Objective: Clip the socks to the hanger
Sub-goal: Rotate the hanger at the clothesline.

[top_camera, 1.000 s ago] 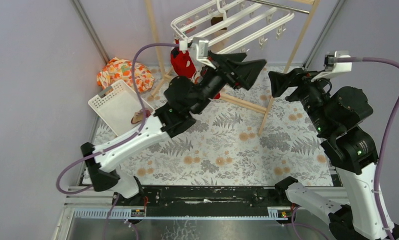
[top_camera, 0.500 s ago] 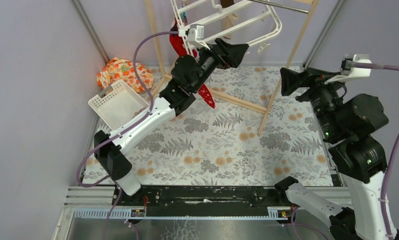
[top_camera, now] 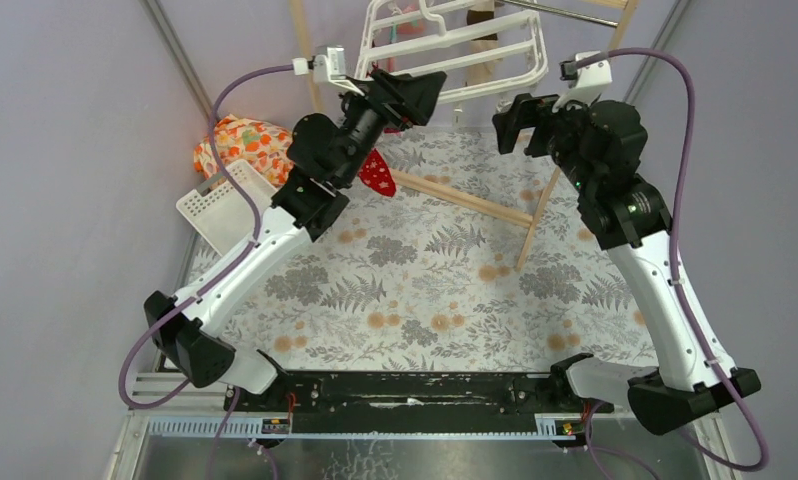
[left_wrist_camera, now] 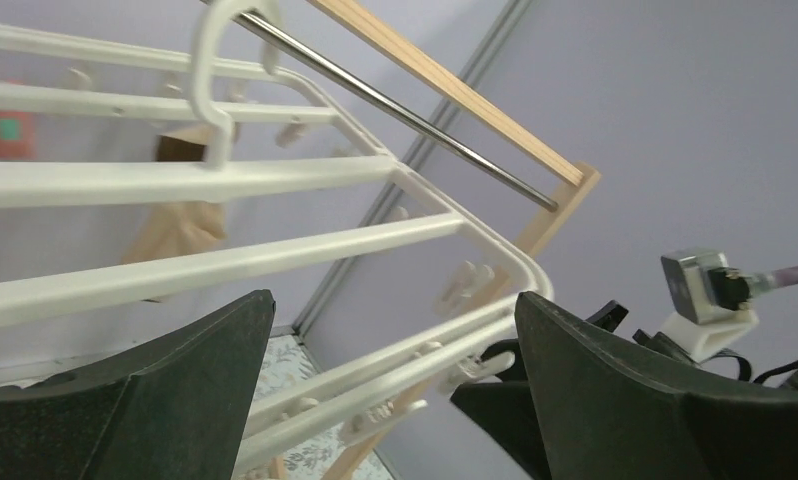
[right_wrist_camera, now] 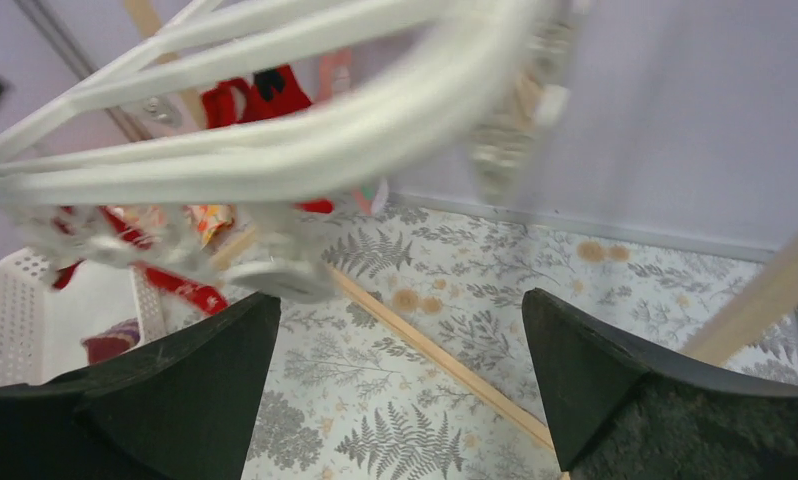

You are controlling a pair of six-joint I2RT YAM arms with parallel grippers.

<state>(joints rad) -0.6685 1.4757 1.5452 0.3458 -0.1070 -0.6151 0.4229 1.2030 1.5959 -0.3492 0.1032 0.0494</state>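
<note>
The white grid hanger [top_camera: 455, 45] hangs by its hook from the rack's metal rod [left_wrist_camera: 405, 110]. My left gripper [top_camera: 425, 90] is open just below its left side. In the left wrist view the hanger's lower bars [left_wrist_camera: 225, 255] and small clips [left_wrist_camera: 465, 285] show past the open left gripper [left_wrist_camera: 393, 297]. My right gripper [top_camera: 515, 125] is open beside the hanger's right edge, with nothing between its fingers [right_wrist_camera: 401, 295]. A red sock [top_camera: 378, 172] dangles from the hanger. Red socks [right_wrist_camera: 265, 95] show blurred behind the bars [right_wrist_camera: 305, 130]. A tan-toed sock [left_wrist_camera: 180, 225] hangs further back.
The wooden rack's floor bar [top_camera: 460, 200] and its slanted leg [top_camera: 540, 215] cross the fern-patterned mat. A white slotted basket [top_camera: 215, 205] with a dark maroon item [right_wrist_camera: 110, 340] sits at the left, beside the orange floral bundle [top_camera: 240, 140]. Purple walls close in.
Both arms have moved to the hanger. The left gripper moved down and left. The right arm swung left to the hanger's edge and opened wider. The hanger has swung round.
</note>
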